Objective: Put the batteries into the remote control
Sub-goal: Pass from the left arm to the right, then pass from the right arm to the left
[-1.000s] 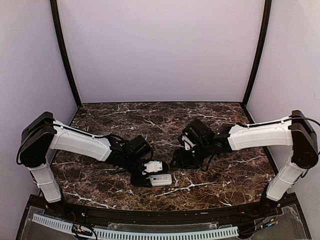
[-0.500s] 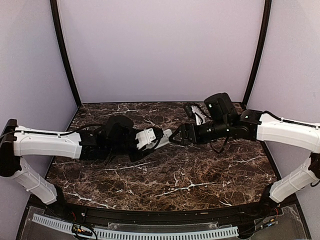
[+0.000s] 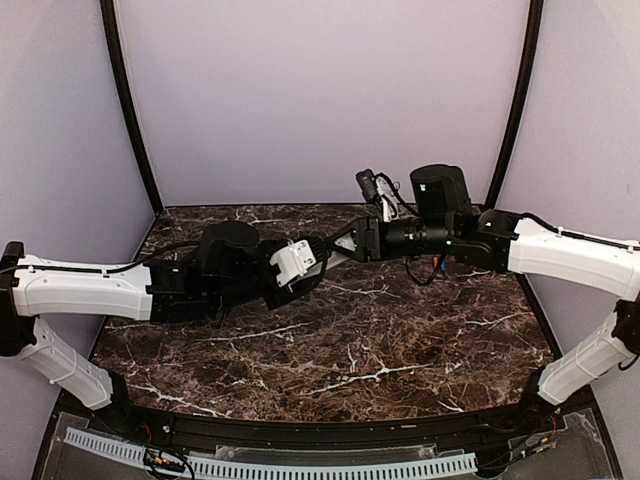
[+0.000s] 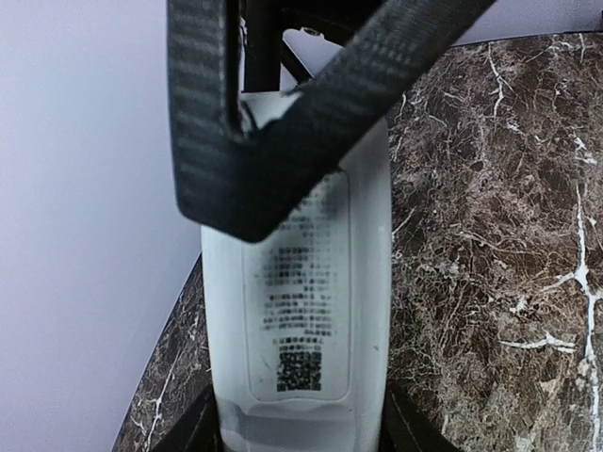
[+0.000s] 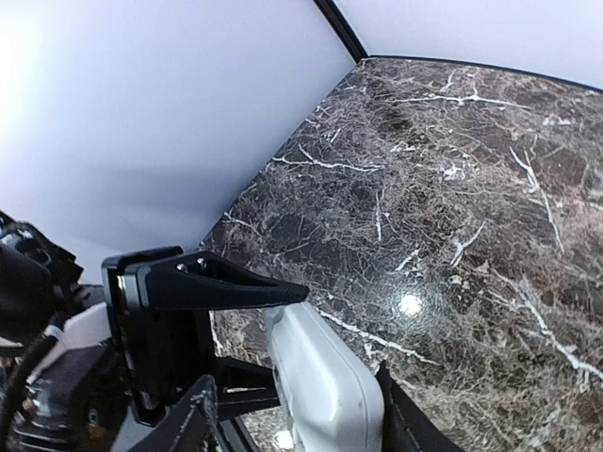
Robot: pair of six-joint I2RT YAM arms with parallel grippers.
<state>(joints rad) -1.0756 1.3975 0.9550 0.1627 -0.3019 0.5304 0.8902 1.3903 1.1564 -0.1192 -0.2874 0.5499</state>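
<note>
The white remote control (image 4: 311,311) is held off the table between both arms, its labelled back with a QR code facing the left wrist camera. My left gripper (image 3: 320,260) is shut on its near end, with fingers (image 4: 193,435) at both sides. My right gripper (image 3: 352,243) straddles the far end of the remote (image 5: 325,377). Its right finger (image 5: 400,419) lies against the remote and its left finger (image 5: 179,419) stands apart with a gap. A sliver of the remote (image 3: 338,249) shows in the top view. The batteries are partly in view behind the right arm's hanging cable.
The dark marble table (image 3: 400,340) lies below the raised arms, with pale walls close behind and at both sides. The left gripper's black finger (image 5: 217,282) crosses the right wrist view just above the remote.
One second ago the remote lay low at the table's front under the left gripper. Both arms have since lifted and stretched toward the back centre, and the right gripper has come onto the remote's free end.
</note>
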